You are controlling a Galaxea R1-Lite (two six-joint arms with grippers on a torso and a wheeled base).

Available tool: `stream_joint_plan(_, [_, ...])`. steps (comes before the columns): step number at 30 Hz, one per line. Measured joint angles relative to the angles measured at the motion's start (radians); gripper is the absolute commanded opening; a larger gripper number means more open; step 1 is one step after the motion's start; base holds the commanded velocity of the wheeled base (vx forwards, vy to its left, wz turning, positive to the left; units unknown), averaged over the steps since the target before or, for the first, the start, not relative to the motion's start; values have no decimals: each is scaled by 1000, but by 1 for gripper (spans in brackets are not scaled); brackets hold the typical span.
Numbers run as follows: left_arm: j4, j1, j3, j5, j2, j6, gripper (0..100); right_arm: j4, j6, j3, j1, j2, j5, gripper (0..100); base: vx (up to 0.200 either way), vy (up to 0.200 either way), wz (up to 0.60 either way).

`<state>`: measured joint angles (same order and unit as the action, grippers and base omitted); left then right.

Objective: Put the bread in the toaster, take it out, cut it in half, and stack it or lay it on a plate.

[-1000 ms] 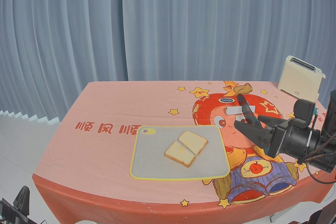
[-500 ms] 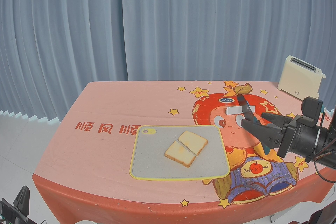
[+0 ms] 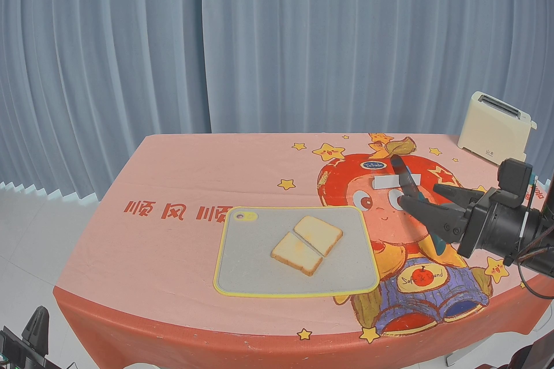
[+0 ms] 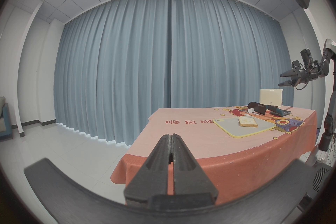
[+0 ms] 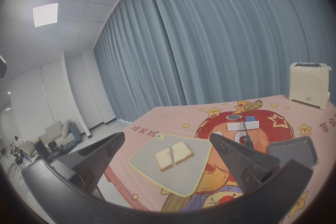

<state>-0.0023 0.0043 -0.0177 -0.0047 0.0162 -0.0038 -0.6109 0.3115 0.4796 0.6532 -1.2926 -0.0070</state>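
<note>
Lower centre, two toasted bread halves (image 3: 299, 252) are laid on a grey, yellow-rimmed cutting board (image 3: 248, 266). At right, the black right tool (image 3: 421, 195) is held released, empty. One half should be pinched gently by its crusts for the dark grey plate (image 5: 293, 151).

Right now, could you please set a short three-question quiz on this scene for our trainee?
1. True or false: the bread on the cutting board is already cut into two pieces.
2. Choose one. The right gripper is: A) open and empty; B) shut on a slice; C) shut on a handle.
3. In a few words: where does the knife lie, seen from the cutting board?

Key
1. True: two halves lie side by side.
2. A.
3. On the tablecloth to the robot's right of the board, across a white block.
</note>
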Motion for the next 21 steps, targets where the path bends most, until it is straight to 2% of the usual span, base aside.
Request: stream_joint_plan(21, [0, 0, 0, 0, 0, 0, 0, 1, -1, -21, 9, -56, -1, 100, 0, 0, 0])
